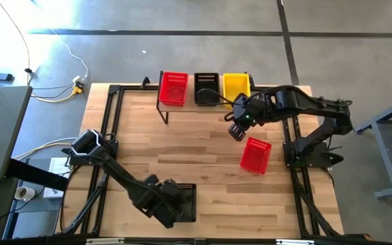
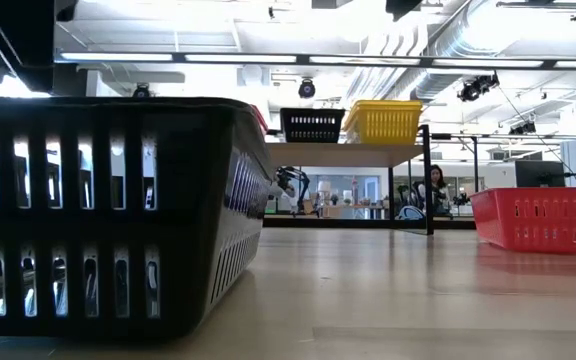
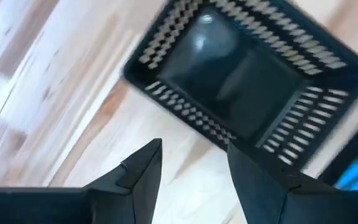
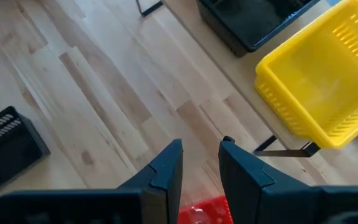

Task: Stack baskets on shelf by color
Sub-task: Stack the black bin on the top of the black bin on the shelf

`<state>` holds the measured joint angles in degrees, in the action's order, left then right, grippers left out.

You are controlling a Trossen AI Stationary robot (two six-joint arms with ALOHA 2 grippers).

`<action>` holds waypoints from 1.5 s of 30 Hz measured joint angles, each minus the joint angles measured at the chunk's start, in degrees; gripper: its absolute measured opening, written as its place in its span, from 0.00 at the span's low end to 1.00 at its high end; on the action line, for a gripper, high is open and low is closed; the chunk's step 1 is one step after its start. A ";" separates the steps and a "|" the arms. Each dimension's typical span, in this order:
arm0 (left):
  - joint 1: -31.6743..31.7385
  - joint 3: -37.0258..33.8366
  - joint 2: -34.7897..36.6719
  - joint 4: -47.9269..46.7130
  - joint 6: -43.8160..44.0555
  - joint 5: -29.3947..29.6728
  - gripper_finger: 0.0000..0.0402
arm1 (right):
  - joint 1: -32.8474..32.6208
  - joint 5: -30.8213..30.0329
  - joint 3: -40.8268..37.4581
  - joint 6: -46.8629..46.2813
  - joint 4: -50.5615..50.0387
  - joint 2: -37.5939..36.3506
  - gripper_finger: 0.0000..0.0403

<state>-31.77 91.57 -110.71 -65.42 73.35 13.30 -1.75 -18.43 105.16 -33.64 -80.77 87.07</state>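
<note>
**Trainee:** Where do I stand?

**Coach:** Your left end effector [image 3: 191,171] hovers with its fingers spread and empty; the black basket [image 1: 182,202] sits on the table [image 1: 203,146] just ahead of it and below. Your right end effector [image 4: 201,165] hangs in front of the shelf [image 1: 203,102], fingers a narrow gap apart, pinching nothing. The loose red basket [image 1: 256,155] lies below it, on the side away from the shelf.

**Trainee:** How do I take the black one cleanly?

**Coach:** I judge you should come down over one long rim, one finger inside the wall and one outside, and square your wrist to that wall first. The mesh is light, so it will likely slide if you nudge it.

**Trainee:** What's the count?

**Coach:** You have two red, two black and one yellow basket [image 1: 236,86] visible: five in all. Three sit on the shelf; whether any hides a nested one, you cannot tell.
</note>
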 joint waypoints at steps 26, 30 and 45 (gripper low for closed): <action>0.47 0.00 -8.66 2.45 15.07 -0.59 0.43 | -6.74 -0.50 0.00 -2.59 -0.31 0.00 0.23; 1.00 -0.02 -9.59 2.52 14.59 -1.05 0.42 | -7.85 -0.49 0.00 -3.93 -0.31 0.00 0.23; 2.74 0.00 -9.62 2.39 11.64 0.37 0.03 | -15.71 -0.31 0.00 -6.08 -0.28 0.00 0.23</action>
<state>-29.03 91.57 -120.33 -63.02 84.99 13.67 -17.45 -18.73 105.16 -39.72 -81.06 87.07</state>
